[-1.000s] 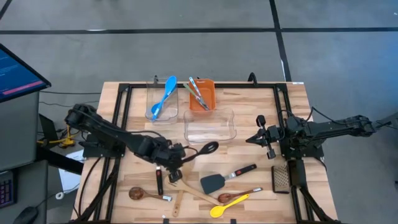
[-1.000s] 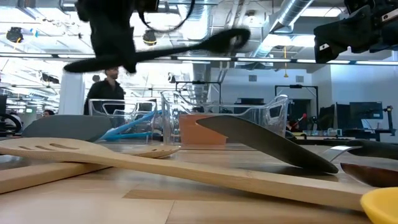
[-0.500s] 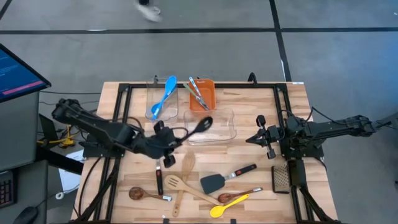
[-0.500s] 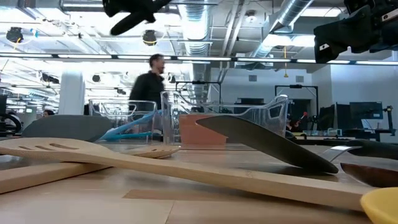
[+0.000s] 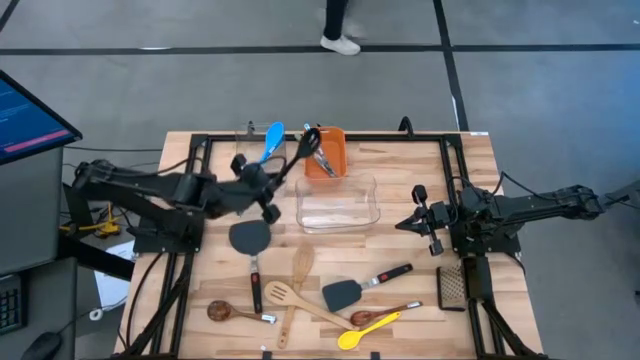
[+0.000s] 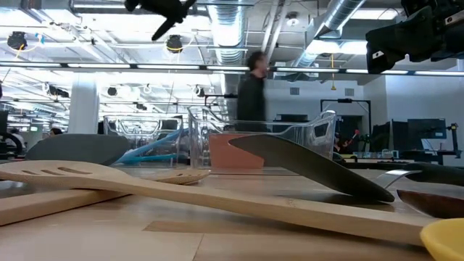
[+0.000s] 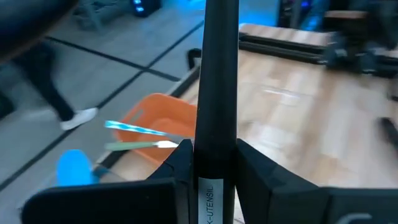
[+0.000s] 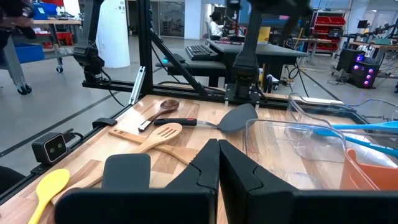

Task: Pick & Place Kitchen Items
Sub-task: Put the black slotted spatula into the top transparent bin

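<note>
My left gripper point(image 5: 262, 183) is up above the table's left half, shut on a black ladle point(image 5: 290, 155). The ladle's bowl end point(image 5: 312, 135) hangs at the orange bin point(image 5: 330, 155), which has other utensils in it. A blue spoon point(image 5: 266, 152) lies in the clear tub point(image 5: 248, 180) at the far left. On the near part of the table lie a black turner point(image 5: 249, 238), wooden spoons point(image 5: 300, 268), a slotted wooden spatula point(image 5: 283, 294), a second black turner point(image 5: 340, 293) and a yellow spoon point(image 5: 365, 330). My right gripper point(image 5: 405, 223) waits shut at the right. My left gripper pinches the ladle's handle point(image 7: 214, 134) between its two fingers, near the labelled free end. The fingers come slanting from the table's left and somewhat downward, and the handle runs on past them toward the orange bin. The ladle is lifted clear of the table.
An empty clear tub point(image 5: 338, 202) sits mid-table, just right of my left gripper. A small grater point(image 5: 452, 285) lies by the right arm's base. A person walks past beyond the far edge point(image 6: 252, 94).
My left gripper has risen and gone toward the table's far edge, tipping up closer to level, with the ladle still in its hold. The ladle's bowl has swung from near the middle clear tub to the orange bin. The black turner under the arm now shows.
</note>
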Tool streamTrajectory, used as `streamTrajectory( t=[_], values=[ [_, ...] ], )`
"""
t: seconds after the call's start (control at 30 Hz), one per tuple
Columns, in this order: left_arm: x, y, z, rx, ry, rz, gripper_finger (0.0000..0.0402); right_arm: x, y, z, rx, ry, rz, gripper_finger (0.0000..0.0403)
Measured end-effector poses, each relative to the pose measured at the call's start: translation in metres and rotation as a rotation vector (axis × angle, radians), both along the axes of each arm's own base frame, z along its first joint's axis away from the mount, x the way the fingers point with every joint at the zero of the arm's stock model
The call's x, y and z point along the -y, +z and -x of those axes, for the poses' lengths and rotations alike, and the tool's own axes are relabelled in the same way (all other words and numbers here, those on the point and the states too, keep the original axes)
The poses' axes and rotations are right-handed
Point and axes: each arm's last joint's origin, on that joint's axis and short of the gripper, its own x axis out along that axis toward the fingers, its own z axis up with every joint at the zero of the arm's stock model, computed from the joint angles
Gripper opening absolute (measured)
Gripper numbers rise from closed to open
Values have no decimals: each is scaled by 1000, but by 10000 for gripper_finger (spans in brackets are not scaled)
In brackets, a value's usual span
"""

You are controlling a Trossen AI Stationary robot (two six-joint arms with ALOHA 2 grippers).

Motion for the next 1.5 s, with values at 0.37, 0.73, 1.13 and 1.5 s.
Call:
streamTrajectory(
  t=[0.37, 0.73, 1.13, 1.5],
  values=[
    [-61, -4, -1, -42, 196, 6, 59, 0, 0, 0, 0, 0, 0, 0],
    [-104, -70, 12, -119, 329, 136, 60, 0, 0, 0, 0, 0, 0, 0],
    [-142, -126, 38, -89, 417, 275, 60, 0, 0, 0, 0, 0, 1, 0],
    [-153, -157, 61, -103, 481, 410, 60, 0, 0, 0, -4, 0, 3, 0]
  ],
)
